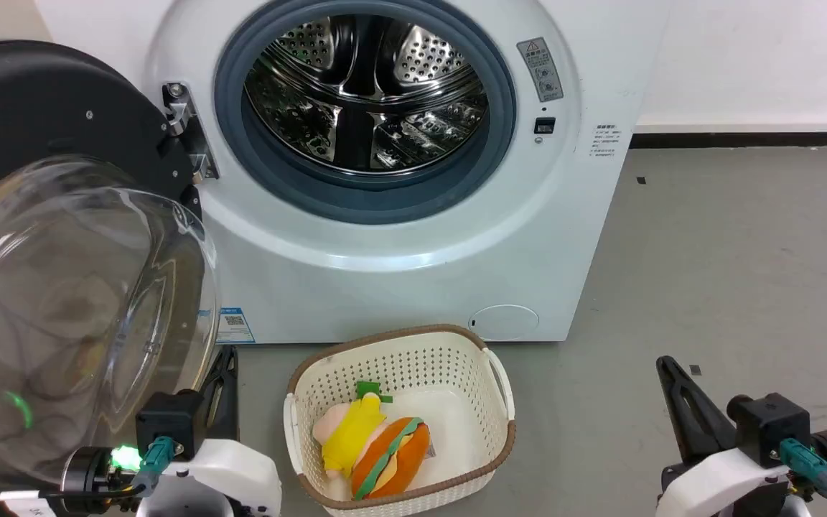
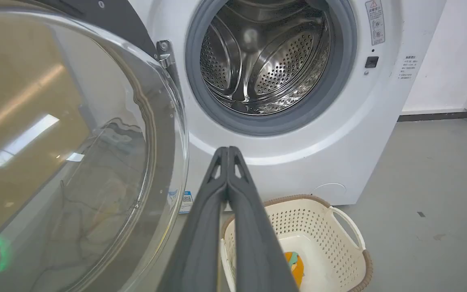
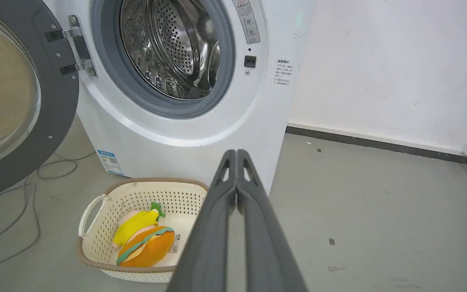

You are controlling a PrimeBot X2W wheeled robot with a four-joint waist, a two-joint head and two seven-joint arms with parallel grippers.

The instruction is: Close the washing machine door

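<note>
My left pincer (image 2: 227,154) and right pincer (image 3: 236,156) are both pressed together, empty, while the washing machine door (image 1: 62,287) stands wide open, closing not yet begun.

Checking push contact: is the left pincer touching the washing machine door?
Cannot tell: in head view the left pincer overlaps the washing machine door, hiding any gap.

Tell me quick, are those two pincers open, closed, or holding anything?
Left pincer: closed, holding nothing.
Right pincer: closed, holding nothing.
</note>
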